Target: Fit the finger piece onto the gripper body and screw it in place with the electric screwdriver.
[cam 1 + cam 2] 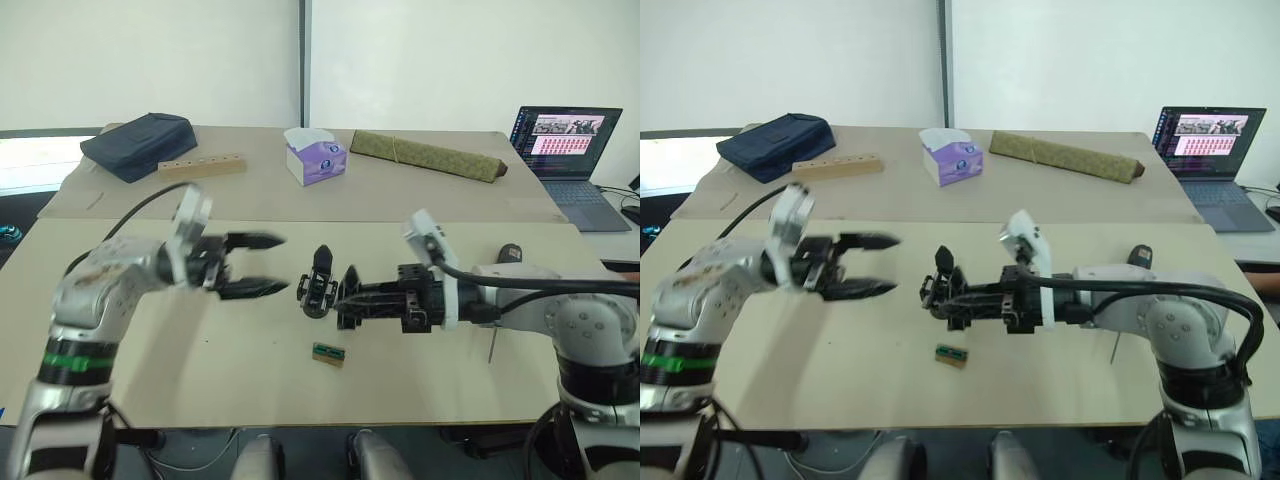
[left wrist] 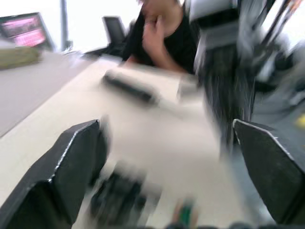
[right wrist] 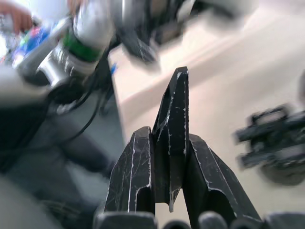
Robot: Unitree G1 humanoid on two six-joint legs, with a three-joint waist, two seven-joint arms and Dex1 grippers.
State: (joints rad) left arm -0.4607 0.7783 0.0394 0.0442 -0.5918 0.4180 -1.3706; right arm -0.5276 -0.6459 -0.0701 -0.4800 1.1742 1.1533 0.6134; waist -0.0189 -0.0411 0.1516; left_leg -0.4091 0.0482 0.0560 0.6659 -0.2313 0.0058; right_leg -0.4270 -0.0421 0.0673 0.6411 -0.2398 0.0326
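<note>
The gripper body (image 1: 940,290) is seen mid-table; a small green block (image 1: 952,355) is placed nearer the front edge.

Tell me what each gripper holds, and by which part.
Right gripper: the finger piece, clamped at its blocky base. Left gripper: open, holding nothing.

Black gripper body (image 1: 318,284), black finger piece (image 3: 170,138) scuffed white at its edges. Near it, a green-and-brown block (image 1: 328,353). Beige table (image 1: 200,370). Far side: navy pouch (image 1: 138,143), purple-and-white tissue box (image 1: 316,157), olive mat roll (image 1: 428,156), laptop (image 1: 568,140) screen glowing pink.
</note>
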